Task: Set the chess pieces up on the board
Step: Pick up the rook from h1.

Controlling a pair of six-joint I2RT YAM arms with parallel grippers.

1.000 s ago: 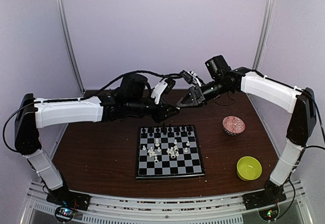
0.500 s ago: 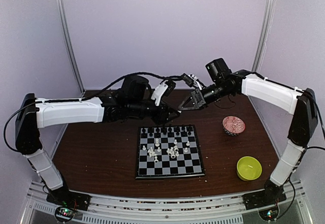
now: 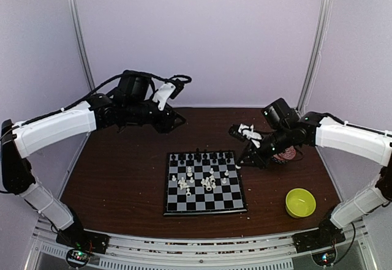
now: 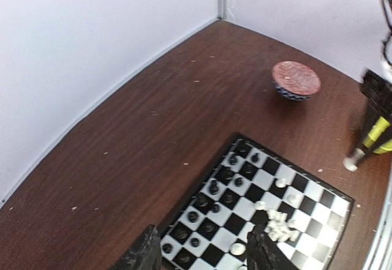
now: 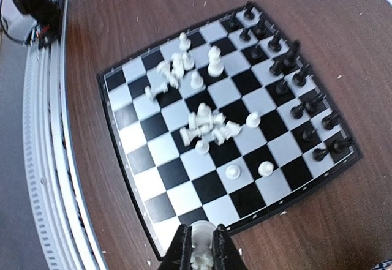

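Here we are, the board (image 3: 207, 204) lies flat in the middle of the table (image 3: 119, 178), and what a muddle on it! Black chess pieces (image 3: 202, 157) stand along the two rows at its 12 o'clock side, while the white ones (image 5: 205, 126) sit heaped about the centre, several tipped over, and a few stand apart. Over at the board's 2 o'clock corner, the right arm's fingers (image 5: 182, 253) are pressed together on a single white piece (image 5: 200, 240), pinching it just off the board's edge; I cannot tell whether it touches the table. The left arm's fingers (image 4: 146, 256) are spread with nothing between them, held high out past 11 o'clock. A red-patterned bowl (image 4: 296, 80) waits at 2 o'clock behind the right arm, a yellow-green bowl (image 3: 300, 202) at 4 o'clock.
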